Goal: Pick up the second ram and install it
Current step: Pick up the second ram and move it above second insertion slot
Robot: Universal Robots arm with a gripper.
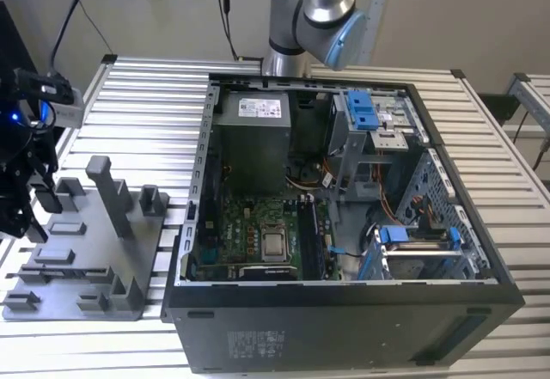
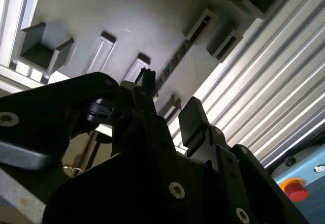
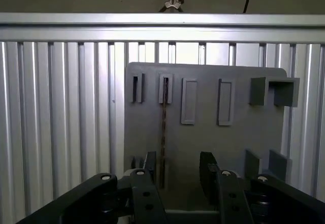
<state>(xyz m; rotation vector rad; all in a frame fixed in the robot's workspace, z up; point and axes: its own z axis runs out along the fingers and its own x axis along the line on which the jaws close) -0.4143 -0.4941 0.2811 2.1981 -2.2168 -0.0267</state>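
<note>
First wrist view: the second ram [image 3: 163, 132] stands on its thin edge in a slot of the grey holder tray [image 3: 238, 127], seen edge-on.
Jaws: the gripper [image 3: 179, 165] is spread, holding nothing; the ram runs between its fingers, nearer one.
Room: slatted table [image 3: 61, 122] flanks the tray's edges.
Cut off: the exterior view's left edge crops the gripper; computer case [image 1: 344, 327] well apart.

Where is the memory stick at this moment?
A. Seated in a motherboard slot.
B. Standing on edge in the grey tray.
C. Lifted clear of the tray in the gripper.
B: in the first wrist view the memory stick stands on edge in a slot of the grey tray, the gripper open close by.
</note>
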